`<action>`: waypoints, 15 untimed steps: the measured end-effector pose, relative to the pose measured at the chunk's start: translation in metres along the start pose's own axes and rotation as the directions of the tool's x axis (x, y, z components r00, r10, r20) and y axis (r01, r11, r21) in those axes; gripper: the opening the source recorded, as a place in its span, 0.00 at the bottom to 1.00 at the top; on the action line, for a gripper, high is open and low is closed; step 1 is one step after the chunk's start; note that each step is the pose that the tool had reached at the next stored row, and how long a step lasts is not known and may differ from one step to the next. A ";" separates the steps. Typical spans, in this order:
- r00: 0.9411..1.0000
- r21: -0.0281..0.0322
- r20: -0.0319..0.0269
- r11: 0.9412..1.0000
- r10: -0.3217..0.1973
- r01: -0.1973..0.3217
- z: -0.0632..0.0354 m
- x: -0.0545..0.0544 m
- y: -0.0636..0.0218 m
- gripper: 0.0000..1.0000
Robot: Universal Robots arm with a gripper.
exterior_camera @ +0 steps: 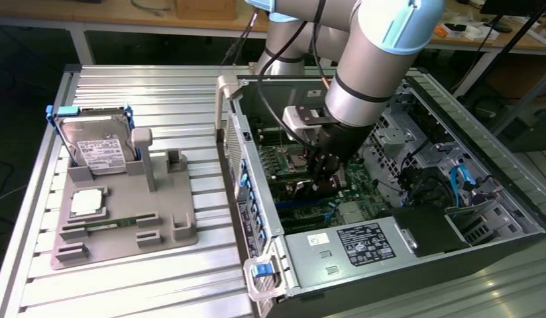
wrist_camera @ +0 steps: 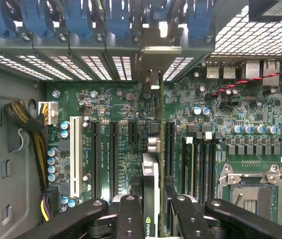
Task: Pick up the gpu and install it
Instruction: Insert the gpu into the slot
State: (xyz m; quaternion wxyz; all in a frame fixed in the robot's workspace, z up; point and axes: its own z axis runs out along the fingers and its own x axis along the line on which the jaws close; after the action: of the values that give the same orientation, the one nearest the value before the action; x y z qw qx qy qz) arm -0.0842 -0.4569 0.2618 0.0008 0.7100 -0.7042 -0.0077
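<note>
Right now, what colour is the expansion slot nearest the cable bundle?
White; the expansion slot shows best in the wrist view.

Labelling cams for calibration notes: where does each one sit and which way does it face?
Exterior view: off the arm, high above the table, looking down into the open PC case and the parts tray beside it; shows the arm and gripper reaching into the case.
Wrist view: on the wrist, facing down along the fingers at the motherboard; shows both black fingers closed on the gpu.
Shared: gripper, motherboard.
</note>
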 end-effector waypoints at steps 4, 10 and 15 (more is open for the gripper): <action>1.000 0.004 0.000 1.000 0.000 0.000 0.0008 0.000 0.0029 0.27; 1.000 0.011 0.000 1.000 0.000 0.000 0.0015 0.000 0.0059 0.27; 1.000 0.017 0.000 1.000 0.000 0.000 0.0017 0.000 0.0078 0.27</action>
State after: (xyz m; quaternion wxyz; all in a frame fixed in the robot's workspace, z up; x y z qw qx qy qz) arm -0.0920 -0.4569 0.2601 -0.0051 0.7100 -0.7042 -0.0017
